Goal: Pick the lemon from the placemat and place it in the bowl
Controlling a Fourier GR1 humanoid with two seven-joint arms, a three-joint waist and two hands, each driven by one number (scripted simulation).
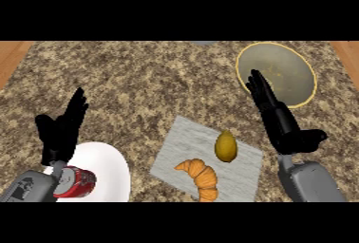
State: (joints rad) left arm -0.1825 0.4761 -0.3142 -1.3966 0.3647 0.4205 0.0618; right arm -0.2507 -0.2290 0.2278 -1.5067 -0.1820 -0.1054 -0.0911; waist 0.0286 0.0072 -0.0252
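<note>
So the lemon (225,145) hasn't been touched yet. It's lying on the grey placemat (184,142), toward the mat's upper right, long axis running roughly up and down in the head view. A croissant (201,176) lies just beside it to the lower left, apart from it but close enough that it could get nudged.

The right hand (278,118) hangs off to the right of the lemon with its fingers straight and holding nothing, fingertips overlapping the rim of the bowl (309,90) in this view. The left hand (61,130) is also open, fingers up, resting at the left near a white plate (112,166) and a red can (76,182).

Handling guess: a lemon is light, stiff enough that it won't squash, but the skin is waxy and the shape tapers at both ends, so it'll want to squirt or roll out of a bad pinch. I'd take it across the fat middle, thumb on one side and fingers on the other, coming in from the right side away from the croissant. The bowl is up and to the right on the bench (126,85), near, so the carry looks short.
</note>
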